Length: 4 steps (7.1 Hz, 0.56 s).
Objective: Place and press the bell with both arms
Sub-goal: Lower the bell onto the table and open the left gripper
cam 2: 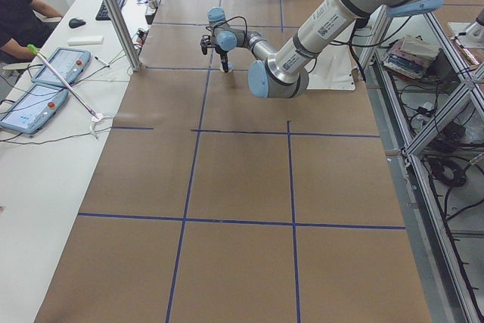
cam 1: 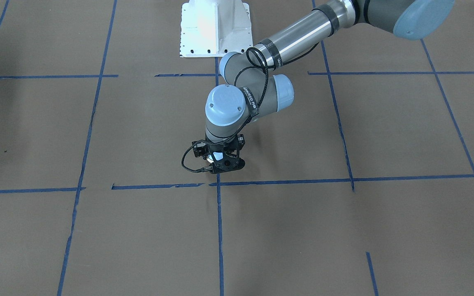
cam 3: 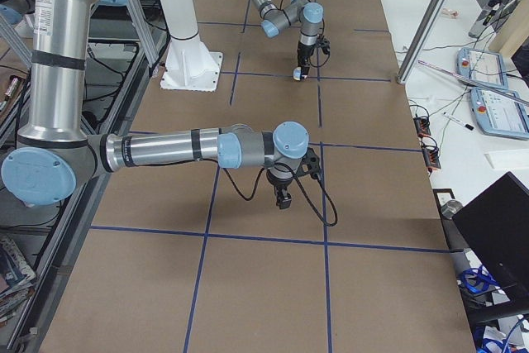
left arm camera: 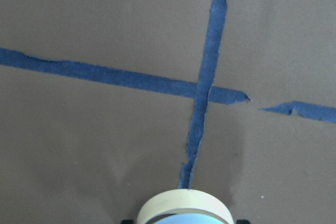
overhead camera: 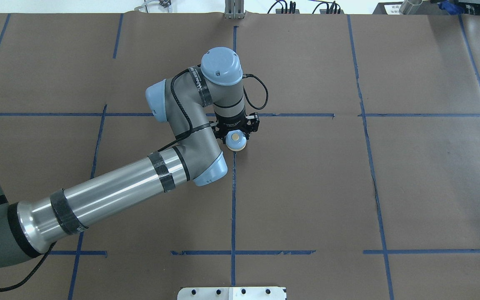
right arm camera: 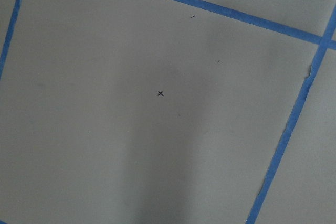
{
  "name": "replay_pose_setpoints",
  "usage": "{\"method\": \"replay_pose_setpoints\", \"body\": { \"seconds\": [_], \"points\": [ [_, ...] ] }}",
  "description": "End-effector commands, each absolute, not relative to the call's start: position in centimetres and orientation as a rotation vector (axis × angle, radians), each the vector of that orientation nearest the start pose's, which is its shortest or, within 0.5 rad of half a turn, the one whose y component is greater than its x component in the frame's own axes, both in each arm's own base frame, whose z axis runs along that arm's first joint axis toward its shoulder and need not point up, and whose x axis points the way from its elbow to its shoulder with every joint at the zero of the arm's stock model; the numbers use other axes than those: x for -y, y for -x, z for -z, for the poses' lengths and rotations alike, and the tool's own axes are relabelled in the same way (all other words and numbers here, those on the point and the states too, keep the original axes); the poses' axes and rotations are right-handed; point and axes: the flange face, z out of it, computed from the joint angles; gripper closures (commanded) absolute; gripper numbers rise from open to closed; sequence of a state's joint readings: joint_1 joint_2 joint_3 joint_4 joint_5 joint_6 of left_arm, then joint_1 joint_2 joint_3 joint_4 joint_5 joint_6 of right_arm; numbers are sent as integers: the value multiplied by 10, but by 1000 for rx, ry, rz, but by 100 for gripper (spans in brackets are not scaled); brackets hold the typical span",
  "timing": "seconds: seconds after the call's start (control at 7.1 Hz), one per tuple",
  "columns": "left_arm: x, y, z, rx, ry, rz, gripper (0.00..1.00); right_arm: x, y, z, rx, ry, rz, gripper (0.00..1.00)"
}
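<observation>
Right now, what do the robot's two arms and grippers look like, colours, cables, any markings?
Both the left arm and right arm have silver tubes, grey joints and light-blue round caps, with black bands ringing the tubes. A black cable loops past each wrist; the left's carries a black strap with white lettering. The left gripper and right gripper are black, the left one an open frame.

Light falls evenly from above onto my tabletop point(overhead camera: 306, 187), bright yet soft, so every shadow has a blurred edge. In the front-facing view the white pedestal base point(cam 1: 214, 28) is blown out to glare, and the silver tube of my left arm point(cam 1: 298, 35) carries a pale streak. My right wrist view shows a broad grey shadow point(right arm camera: 157, 182) spreading up from its bottom edge, though the small black cross point(right arm camera: 160, 93) is sharp. At my left end effector point(overhead camera: 236, 141) the bell point(left arm camera: 185, 208) dims the paper just ahead of it.
</observation>
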State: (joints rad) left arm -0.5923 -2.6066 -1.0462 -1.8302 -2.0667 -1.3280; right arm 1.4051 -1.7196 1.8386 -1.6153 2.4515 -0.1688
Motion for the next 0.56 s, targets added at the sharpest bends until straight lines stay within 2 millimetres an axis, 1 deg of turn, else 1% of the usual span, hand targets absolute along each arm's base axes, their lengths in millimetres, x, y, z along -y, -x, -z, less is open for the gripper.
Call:
{"method": "replay_pose_setpoints", "body": {
  "seconds": [0.0,0.14,0.28,0.42],
  "points": [
    [551,-640,-178,-885,113,146,0,434,15,-591,888,-73,346,0],
    [569,-621,-171,-898,95,174,0,436,17,-584,903,-76,335,0],
    [586,-584,-145,-944,56,201,0,457,38,-543,919,-96,266,0],
    [602,-547,-127,-985,15,231,0,468,89,-504,948,-110,227,0]
  ]
}}
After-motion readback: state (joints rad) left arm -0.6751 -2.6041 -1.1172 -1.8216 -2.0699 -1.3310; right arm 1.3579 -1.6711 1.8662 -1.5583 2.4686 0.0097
